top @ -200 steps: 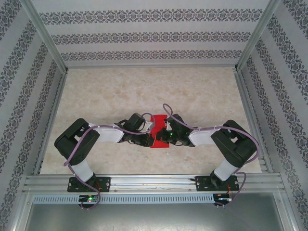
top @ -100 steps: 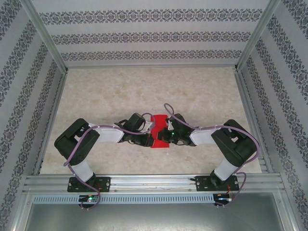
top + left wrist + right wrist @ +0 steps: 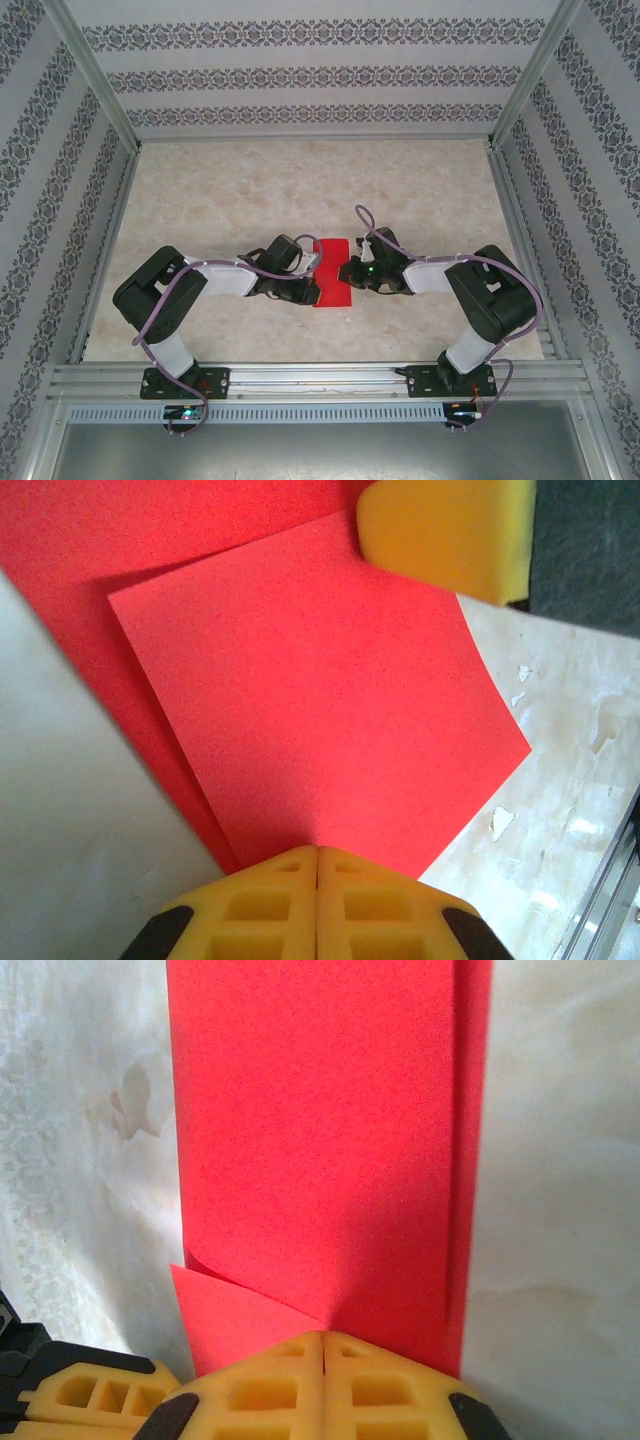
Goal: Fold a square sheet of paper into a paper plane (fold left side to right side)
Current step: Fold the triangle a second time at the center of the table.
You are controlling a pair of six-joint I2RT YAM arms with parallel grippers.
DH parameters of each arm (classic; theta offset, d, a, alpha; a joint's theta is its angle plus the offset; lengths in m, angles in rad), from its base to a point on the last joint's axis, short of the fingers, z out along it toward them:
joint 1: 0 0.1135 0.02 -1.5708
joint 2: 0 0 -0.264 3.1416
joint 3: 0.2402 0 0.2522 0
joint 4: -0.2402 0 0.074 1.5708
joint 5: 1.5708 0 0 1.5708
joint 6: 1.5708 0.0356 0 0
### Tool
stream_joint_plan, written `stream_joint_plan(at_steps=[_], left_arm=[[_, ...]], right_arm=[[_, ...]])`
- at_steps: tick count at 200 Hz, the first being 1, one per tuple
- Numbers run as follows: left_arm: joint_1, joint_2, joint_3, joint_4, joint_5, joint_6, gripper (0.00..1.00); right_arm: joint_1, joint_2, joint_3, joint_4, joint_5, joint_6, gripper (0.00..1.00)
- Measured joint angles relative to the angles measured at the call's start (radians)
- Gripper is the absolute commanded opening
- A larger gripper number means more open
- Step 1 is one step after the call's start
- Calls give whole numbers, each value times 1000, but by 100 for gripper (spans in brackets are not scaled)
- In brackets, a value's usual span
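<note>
Paper: the square sheet of paper (image 3: 332, 272) lies flat on the table (image 3: 250, 190) between the arms, doubled into a narrow strip.
Long axis: it runs from the near rail toward the far wall, so each long edge faces one arm.
Left gripper: the left gripper (image 3: 306, 288) meets the left long edge near its near end. Its pads are pressed together, and I cannot tell whether a layer is nipped.
Right gripper: the right gripper (image 3: 352, 272) is at the right long edge, also pressed together, tips at the paper.
Nearer arm: neither, since both reach the strip.
Edges: a loose corner (image 3: 235, 1315) juts out, so the layers probably sit unevenly.
Room: there is bare table beyond the far end, while both flanks are crowded by wrists.
</note>
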Motion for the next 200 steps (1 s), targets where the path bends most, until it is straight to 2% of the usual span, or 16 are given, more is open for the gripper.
stream_joint_plan(at_steps=[65,108,146,200], left_arm=[[0,-1,-2,3,2,-2,6],[0,-6,-6,5,3,-2,6],[0,-16,-14,2,2,-6,7],[0,-17,-14,2,2,-12,9]], right_arm=[[-65,-10,23,-62,0,-42,0],[-76,-123,26,-135,30,-52,0],[-6,-175,26,-126,32,-24,0],[83,-81,26,-69,27,35,0]])
